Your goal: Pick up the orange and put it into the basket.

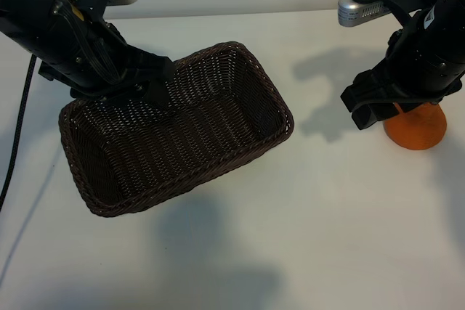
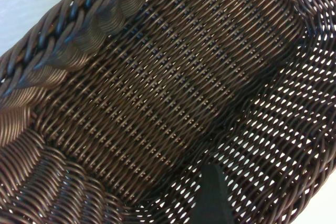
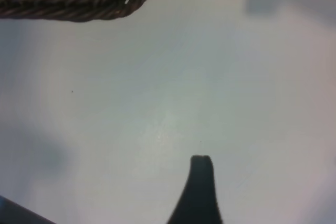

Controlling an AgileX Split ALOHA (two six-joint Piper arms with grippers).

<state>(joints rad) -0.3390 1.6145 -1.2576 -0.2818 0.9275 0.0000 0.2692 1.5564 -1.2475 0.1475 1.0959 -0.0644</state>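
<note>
The orange [image 1: 418,130] sits on the white table at the right, its top hidden behind my right gripper [image 1: 367,110]. That gripper hangs just left of the fruit, apart from it and open. In the right wrist view only table shows between the right gripper's [image 3: 105,182] jaws, and the orange is out of view. The dark brown wicker basket [image 1: 287,117] lies left of centre, with nothing inside. My left gripper [image 1: 149,85] is at its back left rim. In the left wrist view one of its fingers [image 2: 212,192] is above the basket [image 2: 157,77], the other hidden; nothing is pinched.
The basket's corner rim [image 3: 79,6] shows far off in the right wrist view. White tabletop [image 1: 327,223] stretches between basket and orange and along the front. A black cable [image 1: 18,128] hangs at the far left.
</note>
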